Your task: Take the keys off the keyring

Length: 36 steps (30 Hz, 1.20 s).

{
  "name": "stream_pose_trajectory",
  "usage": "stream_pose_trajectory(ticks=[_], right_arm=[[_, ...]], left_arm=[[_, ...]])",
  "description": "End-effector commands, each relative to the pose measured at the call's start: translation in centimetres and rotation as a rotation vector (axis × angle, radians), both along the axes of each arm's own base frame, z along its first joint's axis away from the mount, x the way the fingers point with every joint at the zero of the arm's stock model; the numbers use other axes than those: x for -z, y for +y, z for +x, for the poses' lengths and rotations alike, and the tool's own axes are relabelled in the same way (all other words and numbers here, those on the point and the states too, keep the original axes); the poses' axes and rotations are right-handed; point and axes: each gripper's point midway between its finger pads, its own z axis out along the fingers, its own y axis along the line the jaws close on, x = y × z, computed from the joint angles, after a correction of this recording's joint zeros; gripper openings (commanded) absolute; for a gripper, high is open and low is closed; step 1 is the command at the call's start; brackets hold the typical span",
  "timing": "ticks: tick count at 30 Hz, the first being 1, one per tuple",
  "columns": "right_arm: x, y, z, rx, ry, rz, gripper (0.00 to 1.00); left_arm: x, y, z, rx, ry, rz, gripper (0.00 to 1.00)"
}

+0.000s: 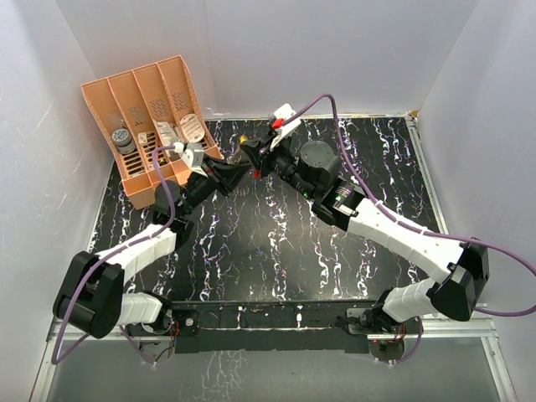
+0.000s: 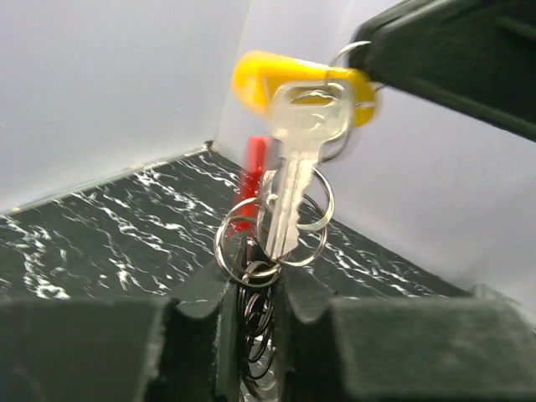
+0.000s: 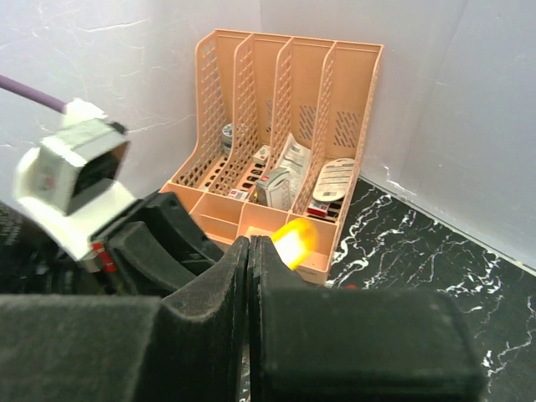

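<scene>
The keys hang as one bunch in mid-air. A yellow key head lies across the top, a silvery blade hangs below it, and a red key is behind. My right gripper is shut, and its black finger pinches the yellow key's end, where a thin loop shows. The yellow head sticks out beside that fingertip. The keyring's silvery loops dangle into my left gripper, which is shut on the lower rings. In the top view the left gripper and the right gripper meet tip to tip over the table.
A peach file organiser lies at the back left, with small packets and a tin in its slots. White walls close in the black marbled table on three sides. Purple cables trail from both wrists.
</scene>
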Motion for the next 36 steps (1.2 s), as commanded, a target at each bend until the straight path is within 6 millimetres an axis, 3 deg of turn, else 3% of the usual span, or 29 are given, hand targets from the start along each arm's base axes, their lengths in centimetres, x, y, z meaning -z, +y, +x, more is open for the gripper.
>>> stream_pose_trajectory(ticks=[1,4,8,11,15,17,19,23,29,32,34,36], right_arm=[[-4.2,-1.5,-1.0,0.02,-0.087,0.096,0.0],[-4.2,-2.1,-0.7,0.053,-0.103,0.082,0.0],[-4.5,-3.3,-0.8,0.091,-0.143,0.08,0.0],[-4.7,-4.5,-0.6,0.144,-0.174,0.077,0.0],[-4.6,-5.9,0.0,0.221,-0.193,0.058,0.0],[-4.4,-6.2,0.2,0.241,-0.196,0.048,0.01],[-3.8,-6.3,0.1,0.236,-0.199,0.032,0.19],[-2.7,-6.2,0.2,0.235,-0.185,0.011,0.33],[-1.3,-4.8,0.3,0.189,-0.157,-0.015,0.45],[0.2,-3.4,-0.1,0.116,-0.138,-0.051,0.56],[1.2,-2.6,-0.6,0.066,-0.134,-0.064,0.67],[1.8,-2.4,-1.2,0.033,-0.146,-0.047,0.71]], left_arm=[[-2.9,0.9,-0.8,-0.044,-0.099,0.008,0.04],[-2.6,1.5,-0.1,-0.106,-0.058,0.087,0.0],[-0.6,2.9,1.2,-0.204,0.035,0.246,0.0],[1.0,4.7,1.9,-0.294,0.093,0.374,0.0],[1.3,7.8,2.6,-0.45,0.12,0.482,0.0],[0.9,9.2,3.0,-0.524,0.105,0.529,0.0],[0.2,10.2,3.3,-0.578,0.07,0.567,0.0],[-1.6,10.7,3.6,-0.598,-0.02,0.653,0.0],[-4.1,8.7,2.1,-0.448,-0.197,0.812,0.0],[-5.7,6.9,0.0,-0.292,-0.265,0.854,0.0],[-7.2,6.7,-0.8,-0.269,-0.299,0.849,0.0],[-8.5,6.7,-1.4,-0.27,-0.332,0.817,0.0]])
